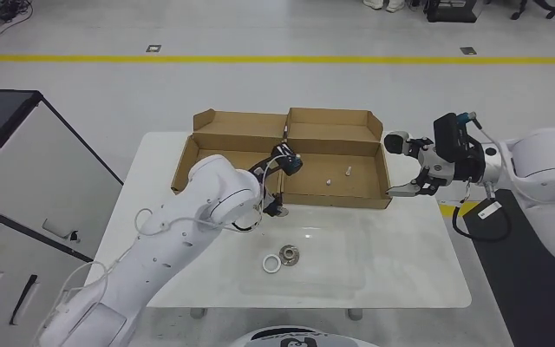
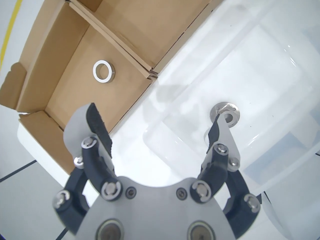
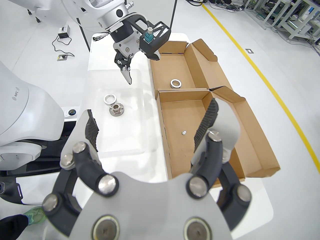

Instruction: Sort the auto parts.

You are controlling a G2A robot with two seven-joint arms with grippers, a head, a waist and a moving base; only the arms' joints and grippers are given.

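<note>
1. The left gripper (image 2: 155, 112) hangs above the far edge of the clear tray (image 1: 347, 260), close to the front wall of the left-hand box (image 3: 175, 68). Its fingers (image 2: 97, 123) are spread wide and carry nothing.
2. The right gripper (image 3: 150, 126) is held just beyond the outer end of the right-hand box (image 1: 360, 178), above the white table (image 1: 416, 260). Its fingers are also spread wide with nothing between them.
3. Two parts lie in the tray, side by side and nearly touching: a white ring (image 3: 110, 99) and a flanged metal part (image 3: 116, 109). In the left wrist view one fingertip overlaps the rim of the flanged part.
4. A metal ring (image 2: 103, 71) lies flat on the floor of the left-hand box, apart from its walls.
5. A small bolt (image 1: 329, 182) and a second bolt (image 1: 346, 171) lie near each other on the floor of the right-hand box.
6. The two cardboard boxes stand side by side along the far side of the table, touching at a shared wall, with the tray just in front of them.
</note>
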